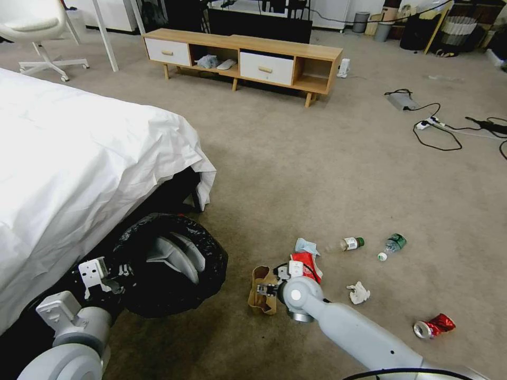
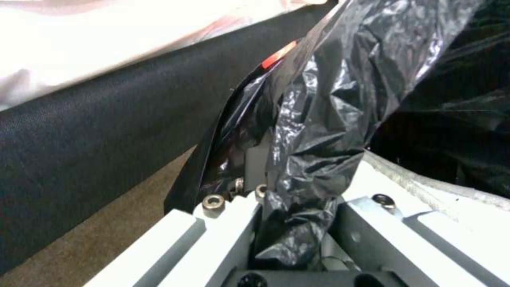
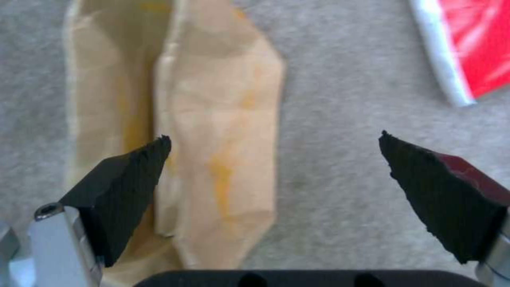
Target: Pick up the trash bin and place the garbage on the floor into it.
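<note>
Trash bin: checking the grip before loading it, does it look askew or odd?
Yes. The trash bin is roughly upright beside the bed, mouth facing up, and the left gripper pinches only its crinkled black liner, not any visible rim.

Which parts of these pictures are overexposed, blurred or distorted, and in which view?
Head view: the white bed sheet is nearly blown out, and the cabinet bends from wide-angle distortion. Left wrist view: the sheet at the top glares white; the bin's black bag gives glossy highlights. Right wrist view: the paper bag and carpet look soft, while the open right end effector is sharper.
</note>
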